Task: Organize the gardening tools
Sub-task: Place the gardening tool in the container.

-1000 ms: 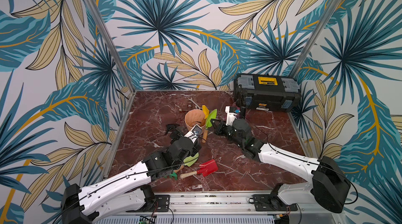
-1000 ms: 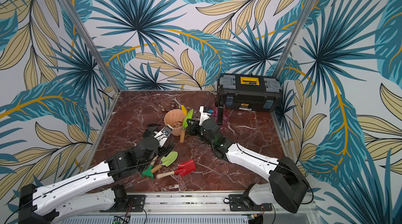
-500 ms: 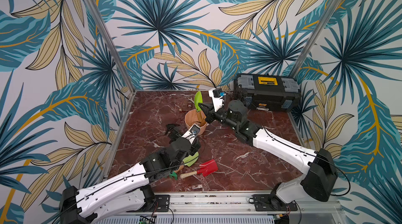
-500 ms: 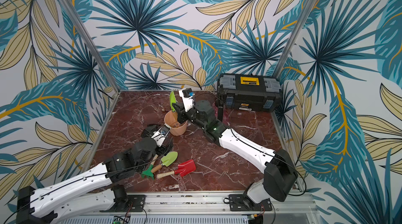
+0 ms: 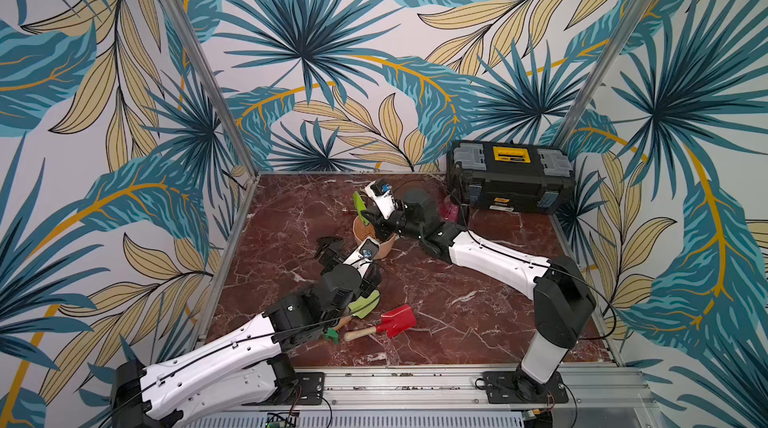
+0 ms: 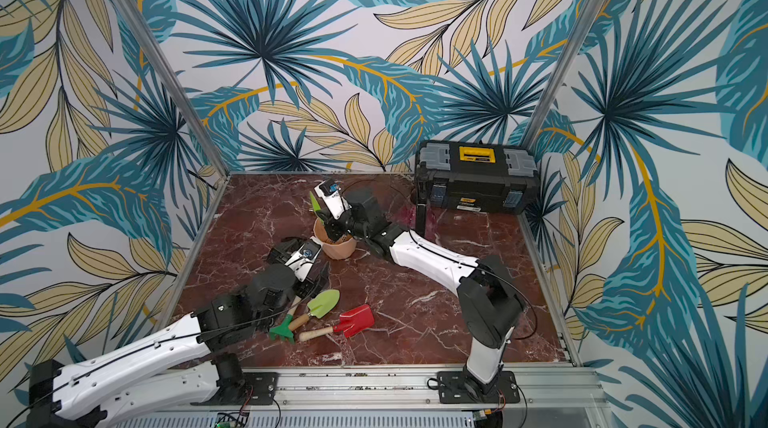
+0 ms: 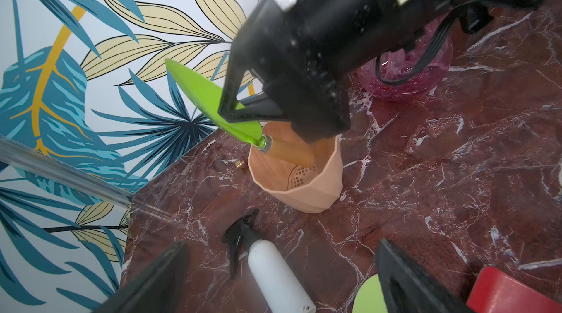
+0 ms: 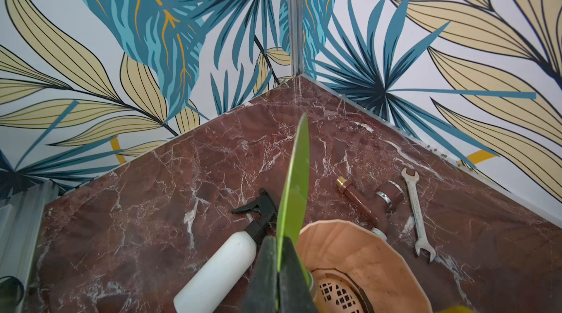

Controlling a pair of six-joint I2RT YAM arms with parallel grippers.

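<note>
Tropical-leaf wallpaper (image 5: 307,30) covers the walls around a red marble tabletop (image 5: 457,301); in both top views a black toolbox (image 5: 511,184) with a yellow latch stands at the back right of the tabletop; the two white arms reach in from the lower edge towards the middle of the frame; the left gripper (image 7: 281,244) is spread wide with nothing in it, and a white spray bottle (image 7: 273,269) with a black trigger lies on its side, showing between its fingers in the left wrist view; just beyond the bottle, at the centre of the top views, stands a peach faceted pot (image 7: 304,192); the right gripper (image 8: 278,240) is pressed together on the blade of one lime-green trowel (image 7: 206,95), held tilted with its wooden handle down inside the pot and its tip pointing up and away; a pink glass vessel (image 7: 404,77) sits behind the right arm; at lower centre in a top view lie the red square shovel (image 6: 353,320), the second lime-green trowel (image 6: 322,304) just left of it, and the dark green rake (image 6: 282,332), all flat on the marble beside the left arm; near the back wall behind the pot lie a silver wrench (image 8: 416,208) and, just beside it, a brown pipe fitting (image 8: 355,199) with a brass tip.
</note>
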